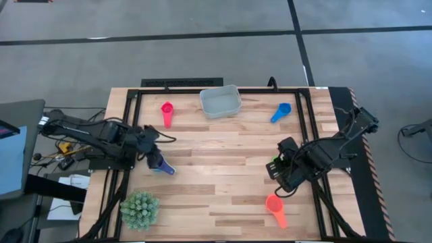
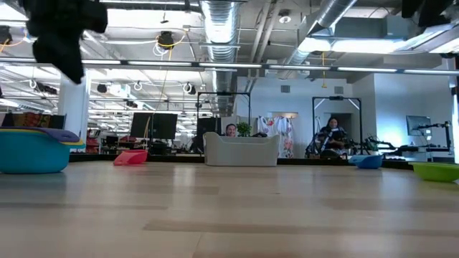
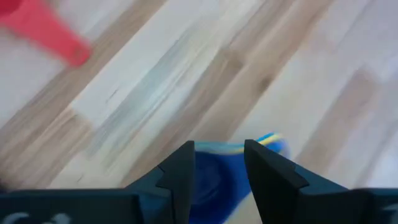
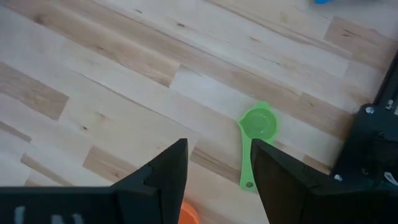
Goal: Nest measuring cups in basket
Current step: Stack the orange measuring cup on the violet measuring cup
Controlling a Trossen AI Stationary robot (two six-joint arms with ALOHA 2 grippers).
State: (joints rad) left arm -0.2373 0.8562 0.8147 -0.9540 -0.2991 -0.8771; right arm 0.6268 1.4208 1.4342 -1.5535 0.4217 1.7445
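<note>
Measuring cups made of plastic lie spread out on the big pale wooden table [image 1: 223, 169], and none of them is in the small pale grey-blue plastic basket [image 1: 221, 102], which sits at the far edge in the middle. The spiky green ball plant [image 1: 140, 208] stands at the near left corner. The left gripper [image 1: 156, 162] hangs over the left side of the table, and its two dark fingers [image 3: 180, 177] are spread apart with nothing pinched between them. Right under them sits a stack of cups: a dark blue cup [image 3: 214, 180] with a bit of light blue and yellow showing at its edge. The right gripper [image 4: 217, 168] hangs over the right side of the table with its fingers spread apart too, holding nothing. The small green cup [image 4: 256, 138] lies on the wood just under it, with its handle flat on the table. The red cup [image 1: 167, 112] lies to the left of the basket. The blue cup [image 1: 280, 112] lies to the right of the basket. The orange cup [image 1: 275, 209] lies near the front edge, on the right side.
</note>
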